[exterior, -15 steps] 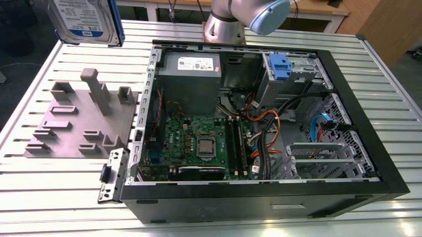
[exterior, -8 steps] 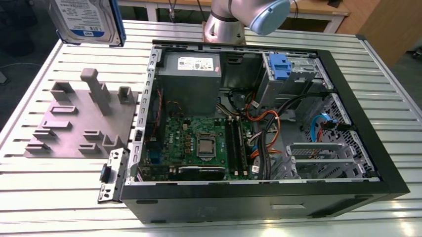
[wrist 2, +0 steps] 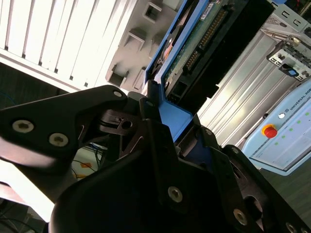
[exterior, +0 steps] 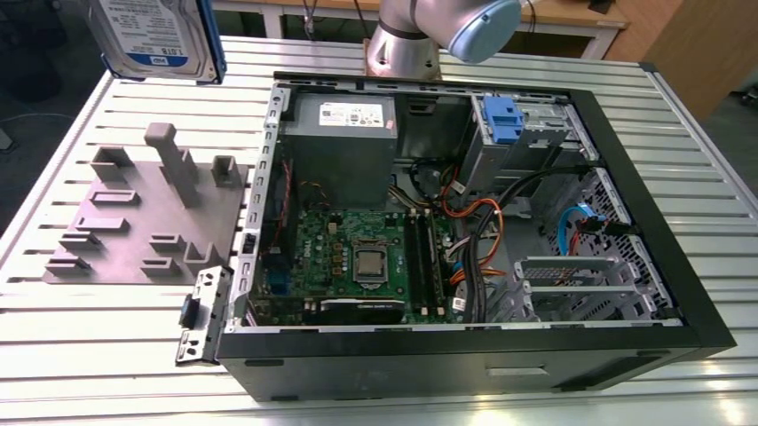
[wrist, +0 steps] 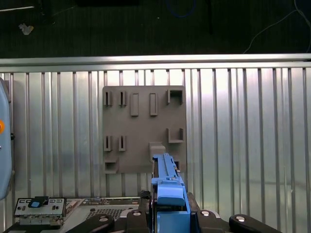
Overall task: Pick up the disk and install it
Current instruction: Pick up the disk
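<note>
The disk point(exterior: 154, 35), silver with a white-and-blue label and blue side rails, hangs high in the air at the exterior view's far left, above the slatted table. In the second wrist view its green circuit-board underside point(wrist 2: 194, 39) and one blue rail run out from between the black fingers. My gripper point(wrist 2: 177, 124) is shut on the disk. In the first wrist view the disk point(wrist: 167, 187) shows edge-on, standing in the gripper point(wrist: 169, 216) above the grey fixture plate point(wrist: 143, 128).
The open computer case point(exterior: 663, 266) lies on the slatted table point(exterior: 119, 355), with a grey power supply point(exterior: 343, 124), motherboard point(exterior: 355, 257), cables and a blue bracket point(exterior: 503, 120) in the drive bay. The grey fixture plate point(exterior: 130, 213) has upright posts. A control box with a red button point(wrist 2: 269, 131) stands off the table.
</note>
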`<state>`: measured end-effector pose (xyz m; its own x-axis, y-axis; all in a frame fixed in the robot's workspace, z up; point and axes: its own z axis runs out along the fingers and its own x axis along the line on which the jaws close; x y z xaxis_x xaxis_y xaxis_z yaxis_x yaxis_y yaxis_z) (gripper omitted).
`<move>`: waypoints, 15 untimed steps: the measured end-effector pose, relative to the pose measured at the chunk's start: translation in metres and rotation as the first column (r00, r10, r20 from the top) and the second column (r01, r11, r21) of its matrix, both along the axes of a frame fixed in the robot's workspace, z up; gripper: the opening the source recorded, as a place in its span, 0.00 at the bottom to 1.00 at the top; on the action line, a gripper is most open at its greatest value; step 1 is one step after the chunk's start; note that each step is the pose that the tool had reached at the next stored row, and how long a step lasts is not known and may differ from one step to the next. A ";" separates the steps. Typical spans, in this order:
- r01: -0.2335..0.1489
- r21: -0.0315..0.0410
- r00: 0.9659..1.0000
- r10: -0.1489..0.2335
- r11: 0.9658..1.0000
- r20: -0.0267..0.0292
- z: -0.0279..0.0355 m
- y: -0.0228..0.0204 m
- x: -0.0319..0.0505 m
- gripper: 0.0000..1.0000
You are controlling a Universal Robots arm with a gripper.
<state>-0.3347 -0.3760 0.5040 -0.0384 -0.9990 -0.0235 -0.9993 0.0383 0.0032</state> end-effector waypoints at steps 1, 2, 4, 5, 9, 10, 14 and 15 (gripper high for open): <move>0.000 0.000 1.000 0.000 1.000 0.000 0.0000 0.0000 0.0001 0.37; 0.000 0.000 1.000 0.000 1.000 0.000 0.0000 -0.0001 0.0002 0.37; 0.000 0.000 1.000 0.000 1.000 0.000 0.0001 -0.0006 0.0004 0.37; 0.000 0.000 1.000 0.000 1.000 0.000 0.0000 -0.0012 0.0003 0.37; 0.000 0.000 1.000 0.000 1.000 0.000 0.0000 -0.0071 0.0002 0.37; 0.000 0.000 1.000 0.000 1.000 0.000 0.0000 -0.0084 0.0002 0.37; 0.000 0.000 1.000 0.000 1.000 0.000 0.0000 -0.0114 0.0008 0.37; 0.000 0.000 1.000 0.000 1.000 0.000 0.0000 -0.0115 0.0014 0.37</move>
